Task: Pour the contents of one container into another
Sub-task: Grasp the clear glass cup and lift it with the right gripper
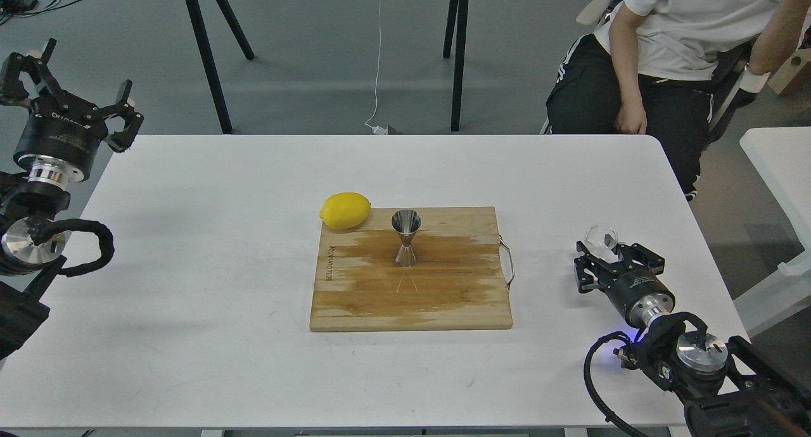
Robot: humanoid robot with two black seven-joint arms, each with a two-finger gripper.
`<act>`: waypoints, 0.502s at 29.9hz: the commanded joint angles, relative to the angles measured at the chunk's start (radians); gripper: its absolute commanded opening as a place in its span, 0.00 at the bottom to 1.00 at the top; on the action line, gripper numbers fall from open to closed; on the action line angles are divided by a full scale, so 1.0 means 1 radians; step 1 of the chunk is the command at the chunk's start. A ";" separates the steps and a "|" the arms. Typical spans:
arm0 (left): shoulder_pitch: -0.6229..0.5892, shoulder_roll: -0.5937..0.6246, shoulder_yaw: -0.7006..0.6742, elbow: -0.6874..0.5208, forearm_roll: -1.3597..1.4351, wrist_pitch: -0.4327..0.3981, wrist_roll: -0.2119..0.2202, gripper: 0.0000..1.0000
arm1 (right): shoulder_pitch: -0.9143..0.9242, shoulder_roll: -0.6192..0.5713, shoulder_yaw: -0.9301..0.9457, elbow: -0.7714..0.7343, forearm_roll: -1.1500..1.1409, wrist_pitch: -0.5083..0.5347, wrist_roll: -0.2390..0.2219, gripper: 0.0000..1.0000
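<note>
The clear glass cup (600, 237) is at the table's right side, between the fingers of my right gripper (604, 252). The gripper appears shut on it, and the cup looks raised a little and tilted. The steel jigger (405, 237) stands upright on the wooden cutting board (443, 297) at the table's middle, well to the left of the cup. My left gripper (71, 85) hangs open with nothing in it, beyond the table's far left corner.
A yellow lemon (345, 210) lies at the board's far left corner, close to the jigger. A metal handle (509, 263) sticks out of the board's right edge. A seated person (671, 50) is behind the far right corner. Another white table (782, 164) stands to the right.
</note>
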 commanded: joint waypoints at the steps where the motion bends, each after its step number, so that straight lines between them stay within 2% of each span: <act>1: 0.000 0.002 0.001 0.000 0.001 0.001 0.000 1.00 | 0.004 -0.029 -0.004 0.099 -0.019 -0.020 0.002 0.30; 7: 0.000 0.000 0.001 0.000 -0.001 0.003 -0.002 1.00 | 0.063 -0.032 -0.027 0.215 -0.174 -0.145 0.005 0.30; 11: 0.000 -0.002 0.001 0.000 -0.001 0.001 -0.002 1.00 | 0.094 -0.020 -0.032 0.252 -0.301 -0.191 0.006 0.30; 15: 0.003 -0.002 0.001 0.000 -0.001 0.001 -0.003 1.00 | 0.122 0.065 -0.089 0.269 -0.438 -0.211 0.006 0.29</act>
